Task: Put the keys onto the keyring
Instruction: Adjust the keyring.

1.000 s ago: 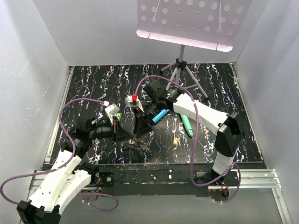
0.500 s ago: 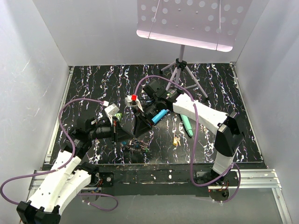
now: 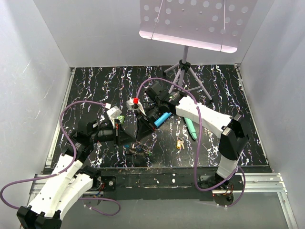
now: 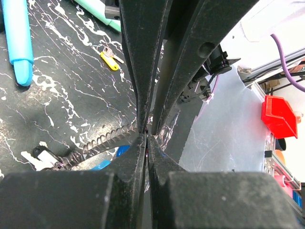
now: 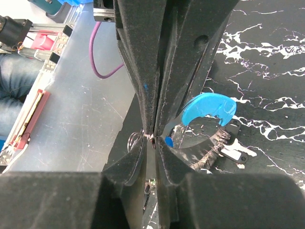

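Left jaws tight together on the grey keyring, right jaws pinched close on a thin wire loop.

Bright, even overhead light; soft shadows.
White walls were washed pale, the glossy surface carried faint sheen, and close up the left hand and right hand loomed dark and blurred.

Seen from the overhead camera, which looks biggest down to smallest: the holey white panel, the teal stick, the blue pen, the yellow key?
1. white panel, though it sits nearer the camera
2. teal stick and blue pen, too alike to rank
3. yellow key
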Available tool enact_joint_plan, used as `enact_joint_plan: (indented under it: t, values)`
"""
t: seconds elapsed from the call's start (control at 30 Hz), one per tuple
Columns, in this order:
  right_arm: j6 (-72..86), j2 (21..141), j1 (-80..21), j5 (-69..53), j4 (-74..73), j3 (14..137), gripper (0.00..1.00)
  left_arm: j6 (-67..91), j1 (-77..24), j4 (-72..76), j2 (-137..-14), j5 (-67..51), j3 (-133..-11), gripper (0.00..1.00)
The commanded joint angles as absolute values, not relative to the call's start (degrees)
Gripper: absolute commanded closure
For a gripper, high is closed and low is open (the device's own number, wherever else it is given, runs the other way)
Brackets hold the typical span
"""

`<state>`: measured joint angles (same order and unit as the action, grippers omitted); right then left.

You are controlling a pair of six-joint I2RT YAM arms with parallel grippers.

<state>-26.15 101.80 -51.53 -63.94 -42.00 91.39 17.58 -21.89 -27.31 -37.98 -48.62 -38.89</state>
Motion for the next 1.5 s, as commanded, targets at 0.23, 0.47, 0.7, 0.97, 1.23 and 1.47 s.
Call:
enact_joint_plan:
  t: [0.23,0.47,0.7,0.97,1.23,1.47]
  values:
    - [-27.25,102.31,-52.47,-64.51,-44.12,92.46,0.99,17.84,-21.88,-24.79,-36.04,-47.73,-40.08,1.00]
    - [-28.20,101.86,-52.47,-59.08,-47.53,95.35,0.99,19.69,-21.97,-24.87,-35.60,-46.15,-39.46,0.82]
    - [-42.60,108.09,-53.35,-43.44,-72.12,114.31,0.99,17.50,-21.88,-25.66,-30.86,-38.51,-38.67,0.39]
    - [-50.80,107.50,-56.16,-32.44,-79.64,118.31,0.99,11.61,-21.88,-21.27,-25.41,-39.20,-36.91,0.36]
    - [-55.19,102.48,-57.13,-31.90,-74.71,115.49,0.99,13.70,-21.88,-7.94,-22.59,-43.14,-31.83,0.49]
    - [-57.56,102.22,-57.74,-33.48,-75.67,116.28,0.99,20.83,-21.88,2.00,-27.24,-47.72,-29.10,0.54]
